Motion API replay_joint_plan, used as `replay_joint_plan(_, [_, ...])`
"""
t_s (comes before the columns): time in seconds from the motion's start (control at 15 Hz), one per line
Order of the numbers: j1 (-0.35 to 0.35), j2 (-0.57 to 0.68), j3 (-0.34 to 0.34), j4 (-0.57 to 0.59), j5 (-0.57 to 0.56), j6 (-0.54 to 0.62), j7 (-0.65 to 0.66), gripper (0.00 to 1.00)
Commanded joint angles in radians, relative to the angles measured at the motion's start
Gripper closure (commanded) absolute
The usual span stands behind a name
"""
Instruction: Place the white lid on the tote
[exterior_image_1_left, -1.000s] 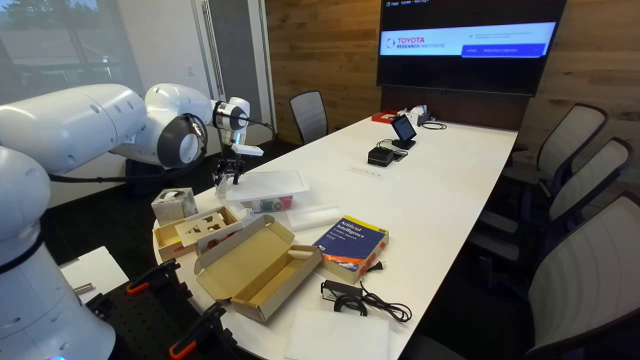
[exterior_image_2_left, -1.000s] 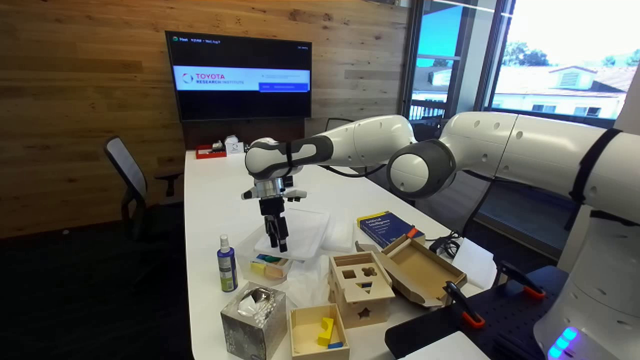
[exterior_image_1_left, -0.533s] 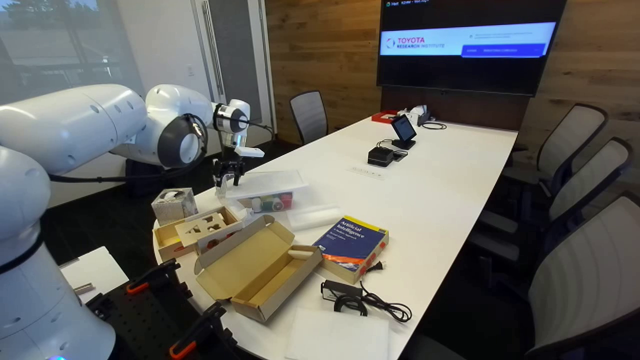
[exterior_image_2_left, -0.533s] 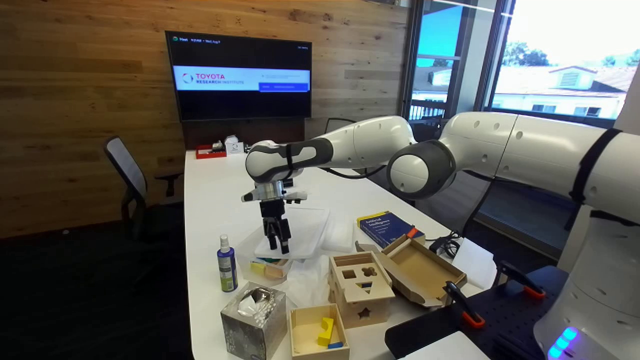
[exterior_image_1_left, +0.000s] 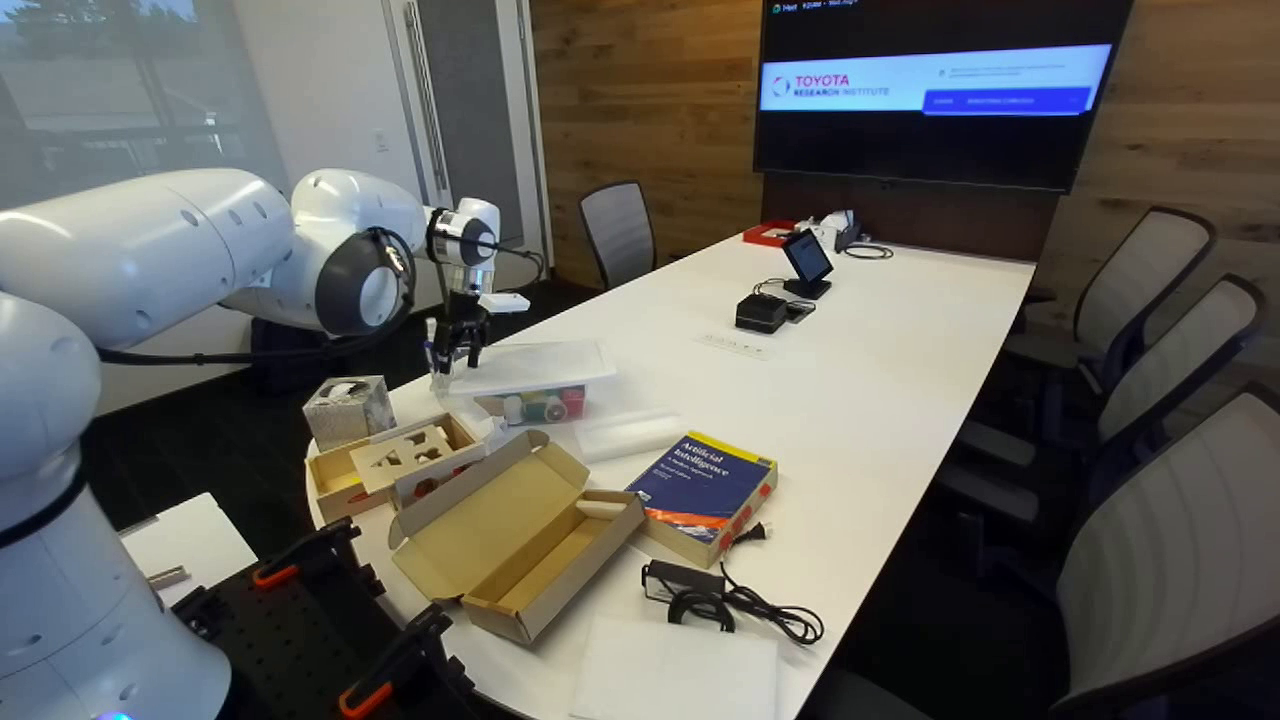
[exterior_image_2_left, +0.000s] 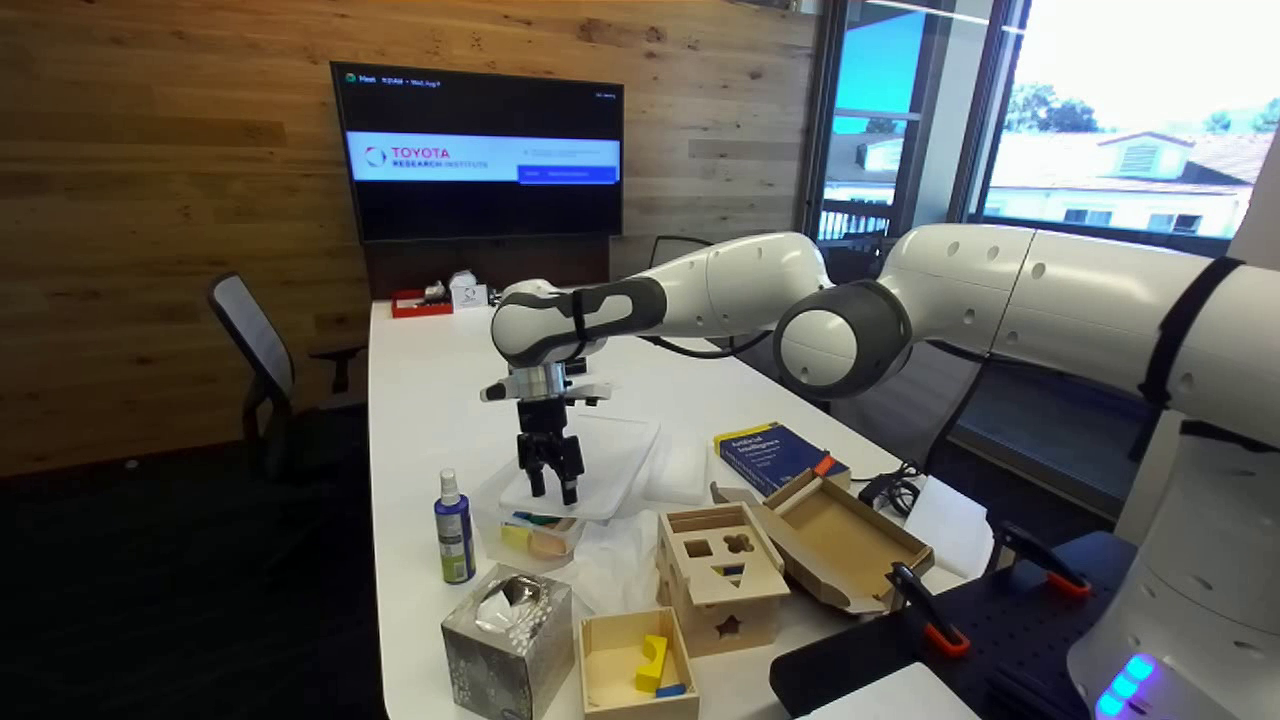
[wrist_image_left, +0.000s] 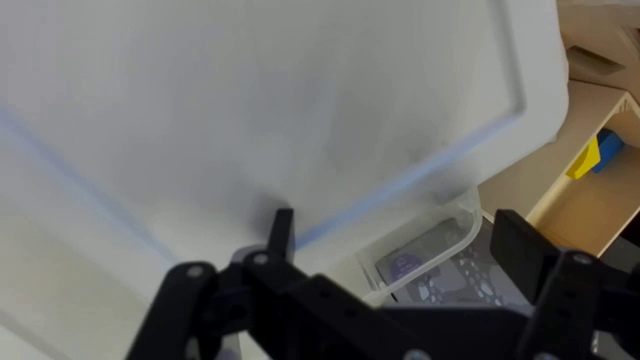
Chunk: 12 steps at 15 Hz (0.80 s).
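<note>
My gripper (wrist_image_left: 394, 216) stood wide, holding nothing, while the white lid (exterior_image_2_left: 610, 465), slightly shifted toward the uncovered end of the tote (wrist_image_left: 436, 261), lay off-centre over it, so I judged closure advanced but incomplete.

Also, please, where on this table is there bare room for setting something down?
Bare: the tabletop between the white lid and the red tray, and beside the blue book toward the chairs. Crowded: around the tote, with the spray bottle and tissue box near, the gripper above.
</note>
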Motion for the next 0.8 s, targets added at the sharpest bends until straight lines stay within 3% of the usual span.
replay_joint_plan(0.0, [0.005,0.000,-0.008,0.000,-0.007,0.032,-0.091,0.00])
replay_joint_plan(0.73, [0.011,0.000,-0.005,-0.019,-0.002,0.140,-0.279,0.00])
